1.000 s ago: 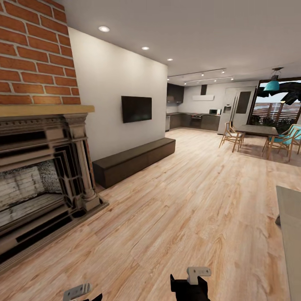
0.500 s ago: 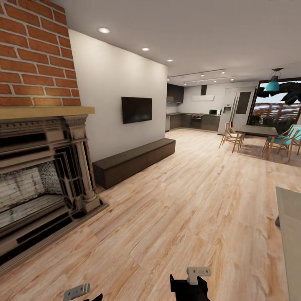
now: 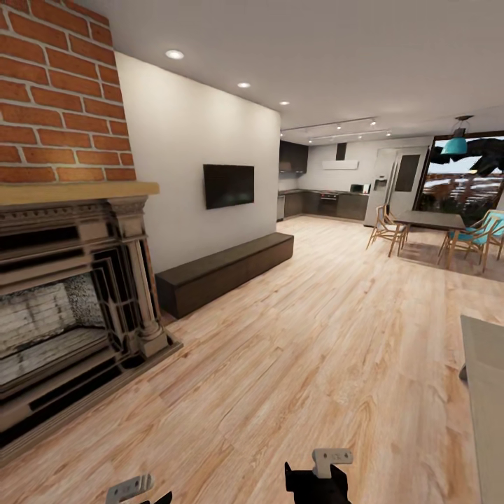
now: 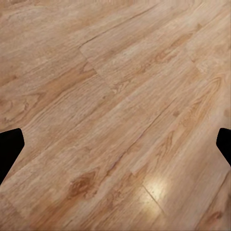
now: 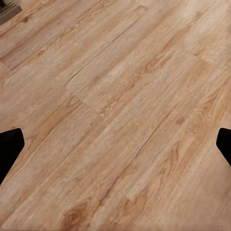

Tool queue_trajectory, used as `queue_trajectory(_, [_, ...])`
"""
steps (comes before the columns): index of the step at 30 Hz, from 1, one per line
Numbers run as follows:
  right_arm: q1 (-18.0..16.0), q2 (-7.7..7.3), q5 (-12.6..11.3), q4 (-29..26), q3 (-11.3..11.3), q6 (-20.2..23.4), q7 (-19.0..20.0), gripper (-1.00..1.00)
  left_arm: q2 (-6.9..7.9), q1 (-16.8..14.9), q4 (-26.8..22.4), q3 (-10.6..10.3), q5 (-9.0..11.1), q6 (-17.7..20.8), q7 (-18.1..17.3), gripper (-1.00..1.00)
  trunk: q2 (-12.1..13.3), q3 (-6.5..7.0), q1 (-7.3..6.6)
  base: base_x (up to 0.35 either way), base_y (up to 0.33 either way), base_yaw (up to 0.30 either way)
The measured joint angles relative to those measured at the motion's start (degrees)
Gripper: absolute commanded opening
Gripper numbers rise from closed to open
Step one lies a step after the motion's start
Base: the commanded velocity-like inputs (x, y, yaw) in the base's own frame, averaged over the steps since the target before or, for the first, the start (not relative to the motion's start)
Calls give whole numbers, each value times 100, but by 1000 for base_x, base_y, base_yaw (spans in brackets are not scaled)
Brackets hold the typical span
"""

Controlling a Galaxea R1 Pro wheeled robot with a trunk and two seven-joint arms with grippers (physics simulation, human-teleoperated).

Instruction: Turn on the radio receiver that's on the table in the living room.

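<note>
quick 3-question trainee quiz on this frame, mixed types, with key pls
1. True or false: the radio receiver sits on the dark bench under the TV.
2. What lies between the left gripper's fingertips? A) floor B) radio C) sofa
3. Fill in: the grey table's edge shows at the head view's ____ side.

Key: 1 false; 2 A, bare wood floor; 3 right.

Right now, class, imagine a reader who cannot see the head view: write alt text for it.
An open room with a light wood plank floor runs toward a dark kitchen and a dining table with chairs. A brick fireplace, a wall television and a dark low bench line the left; a grey table edge shows right.
</note>
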Motion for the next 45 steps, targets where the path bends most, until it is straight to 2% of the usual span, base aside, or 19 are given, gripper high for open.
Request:
queue_trajectory(32, [0, -1, 0, 0, 6, 0, 0, 100, -9, 0, 2, 0, -1, 2, 0, 100, 1283, 577, -703, 0, 0, 0])
queue_trajectory(37, [0, 1, -1, 0, 246, 0, -2, 100, -9, 1, 1, 0, -1, 2, 0, 100, 1484, 660, -813, 0, 0, 0])
queue_trajectory(45, [0, 1, 0, 0, 303, 1, -5, 100, -9, 0, 2, 0, 0, 8, 0, 100, 1805, 738, -988, 0, 0, 0])
